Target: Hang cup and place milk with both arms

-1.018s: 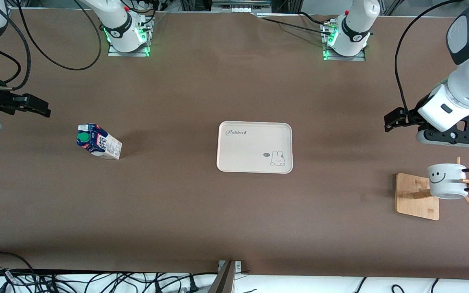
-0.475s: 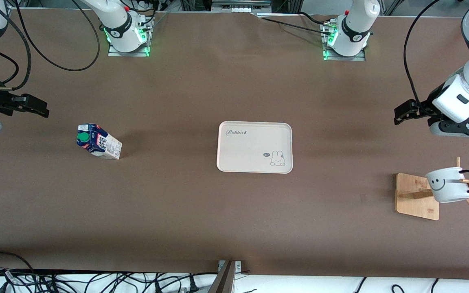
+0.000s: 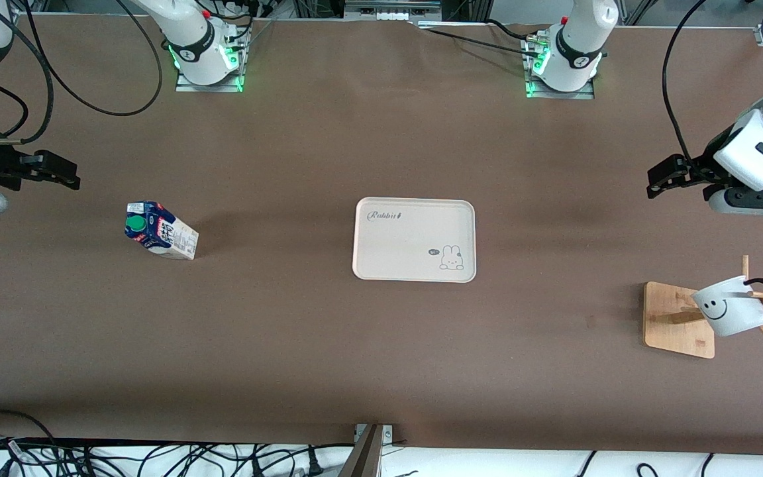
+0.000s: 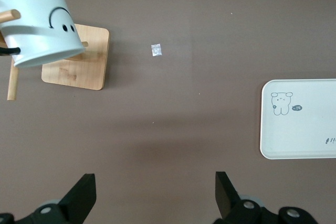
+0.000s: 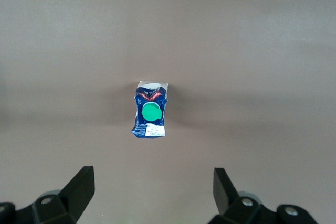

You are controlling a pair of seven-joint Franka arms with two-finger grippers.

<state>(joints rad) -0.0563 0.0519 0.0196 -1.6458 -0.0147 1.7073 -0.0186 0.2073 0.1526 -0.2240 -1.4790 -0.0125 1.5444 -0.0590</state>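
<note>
The cup (image 3: 729,309) hangs by its black loop handle on a peg of the wooden cup rack (image 3: 678,318) at the left arm's end of the surface (image 3: 289,331). Since a second ago it has tipped: its rim then sat nearly level, and now it tilts with the smiley face turned downward toward the rack's square base. In the left wrist view the cup (image 4: 38,24) shows tilted on its peg above the base (image 4: 79,59).

The left gripper (image 3: 661,179) has drawn away from the rack, farther toward the robots' bases and toward the edge of the surface than a second ago. Its jaws stand wide with nothing between them, as the left wrist view shows (image 4: 152,198); it hangs over bare surface between the rack and the cream rabbit tray (image 3: 414,239).

The milk (image 3: 159,230) stands upright at the right arm's end of the surface, well apart from the tray, in the same place as before. The right gripper (image 3: 57,175) hovers beside it over bare surface, almost where it was a second ago, jaws wide and empty; its wrist view looks straight down on the carton's green cap (image 5: 150,113).
</note>
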